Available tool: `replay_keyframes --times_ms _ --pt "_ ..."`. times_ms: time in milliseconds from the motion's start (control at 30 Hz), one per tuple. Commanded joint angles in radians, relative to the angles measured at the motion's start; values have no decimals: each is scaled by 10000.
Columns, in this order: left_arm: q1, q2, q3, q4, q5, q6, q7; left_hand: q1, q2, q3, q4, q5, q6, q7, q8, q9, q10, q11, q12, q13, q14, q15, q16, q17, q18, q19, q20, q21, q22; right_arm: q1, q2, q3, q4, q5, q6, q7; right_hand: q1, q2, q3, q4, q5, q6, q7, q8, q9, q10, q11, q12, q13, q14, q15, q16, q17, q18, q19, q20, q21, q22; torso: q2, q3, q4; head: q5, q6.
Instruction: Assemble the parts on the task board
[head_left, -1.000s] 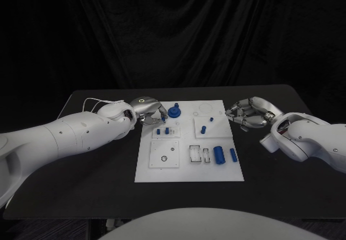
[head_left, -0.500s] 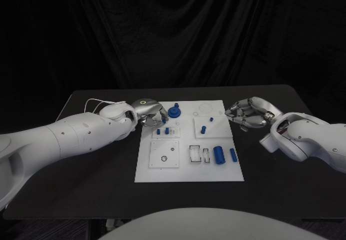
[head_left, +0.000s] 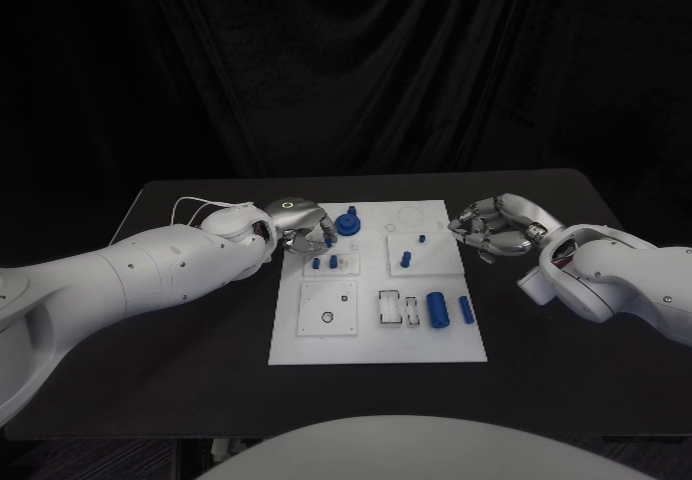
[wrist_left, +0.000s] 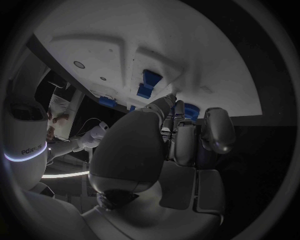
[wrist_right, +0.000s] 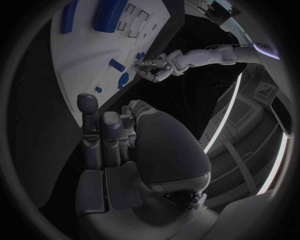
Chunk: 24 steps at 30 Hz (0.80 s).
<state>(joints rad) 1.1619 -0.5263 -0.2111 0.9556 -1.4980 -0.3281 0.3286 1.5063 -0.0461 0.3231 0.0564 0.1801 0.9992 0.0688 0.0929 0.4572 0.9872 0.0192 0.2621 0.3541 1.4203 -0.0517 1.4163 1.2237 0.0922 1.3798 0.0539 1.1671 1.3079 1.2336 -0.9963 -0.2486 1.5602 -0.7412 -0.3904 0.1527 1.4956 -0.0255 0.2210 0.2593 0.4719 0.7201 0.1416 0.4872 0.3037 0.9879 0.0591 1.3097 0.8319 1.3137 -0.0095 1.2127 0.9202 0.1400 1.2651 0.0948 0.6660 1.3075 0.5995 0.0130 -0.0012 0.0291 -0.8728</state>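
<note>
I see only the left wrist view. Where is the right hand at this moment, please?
Observer: The right hand is beside the far right edge of the task board, over the black table.
Operator: Does it hold a part?
Observer: No. Its fingers are curled, with nothing in them.
Operator: Which parts lie loose near me?
Observer: A thick blue cylinder and a thin blue cylinder lie side by side at the board's near right.
</note>
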Motion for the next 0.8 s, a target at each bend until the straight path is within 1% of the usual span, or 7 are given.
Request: replay_keyframes --times_ms 33,133,300,400,533,667,800 --pt "-46 47 4 -17 55 146 -37 -66 6 68 -31 -170 -51 43 -73 -24 -30 66 -87 -38 -66 27 -64 -39 16 -93 5 -93 1039 -24 -4 6 14 -40 85 -120 118 10 60 -6 27 -51 -38 39 -11 -75 -24 -55 -15 7 -33 16 -17 197 50 -16 -65 429 2 -4 5 -27 2" --pt "-56 58 4 -12 55 201 -59 -62 -2 62 -39 -399 -136 19 -146 -52 -45 56 -130 -69 -94 29 -87 -87 26 -124 19 -154 1033 -24 1 6 12 -40 95 -127 118 10 60 -6 27 -51 -38 39 -11 -75 -24 -55 -15 7 -33 16 -17 197 50 -16 -65 429 3 -2 10 -36 2" --pt "-72 75 4 -16 55 306 -126 -93 -36 36 -22 -549 -224 -7 -215 -84 -135 54 -208 -112 -129 32 -117 -152 37 -153 28 -219 1024 -24 15 6 6 -40 113 -144 118 10 60 -6 27 -51 -38 39 -11 -75 -24 -55 -15 7 -33 16 -17 197 50 -16 -65 429 5 -4 -9 -14 2" --pt "-80 70 4 -23 55 338 -220 -246 -182 -44 98 -917 -869 -183 -333 -266 -590 100 -471 -239 -253 66 -213 -342 84 -287 61 -505 949 -24 18 6 8 -40 123 -151 129 16 71 -13 30 -48 -39 49 -12 -81 -25 -63 -30 8 -34 19 -15 199 46 -17 -82 426 1 -1 -7 -22 2" --pt "-88 47 4 -42 55 370 -365 -428 -361 -220 257 -1150 -1497 -497 -321 -467 -1199 248 -703 -321 -410 174 -310 -548 149 -472 139 -928 828 -24 14 6 6 -40 135 -161 129 16 71 -13 30 -48 -39 49 -12 -81 -25 -63 -30 8 -34 19 -15 199 46 -17 -82 426 7 -1 -7 -15 2" --pt "-94 23 4 -85 55 337 -460 -557 -426 -595 416 -1242 -2343 -847 -321 -818 -1723 325 -692 -273 -530 248 -344 -689 194 -550 228 -1235 772 -24 10 6 6 -40 149 -164 129 16 71 -13 30 -48 -39 49 -12 -81 -25 -63 -30 8 -34 19 -15 199 46 -17 -82 426 9 2 -2 -4 2" --pt "-97 -25 4 -114 55 112 -442 -552 -409 -791 440 -1242 -2581 -930 -307 -944 -2029 357 -666 -218 -601 276 -371 -777 217 -599 254 -1401 743 -24 2 6 10 -40 162 -169 133 13 75 -17 30 -48 -39 56 -14 -93 -25 -71 -48 3 -34 13 -28 200 45 -18 -89 426 7 2 12 -3 2"
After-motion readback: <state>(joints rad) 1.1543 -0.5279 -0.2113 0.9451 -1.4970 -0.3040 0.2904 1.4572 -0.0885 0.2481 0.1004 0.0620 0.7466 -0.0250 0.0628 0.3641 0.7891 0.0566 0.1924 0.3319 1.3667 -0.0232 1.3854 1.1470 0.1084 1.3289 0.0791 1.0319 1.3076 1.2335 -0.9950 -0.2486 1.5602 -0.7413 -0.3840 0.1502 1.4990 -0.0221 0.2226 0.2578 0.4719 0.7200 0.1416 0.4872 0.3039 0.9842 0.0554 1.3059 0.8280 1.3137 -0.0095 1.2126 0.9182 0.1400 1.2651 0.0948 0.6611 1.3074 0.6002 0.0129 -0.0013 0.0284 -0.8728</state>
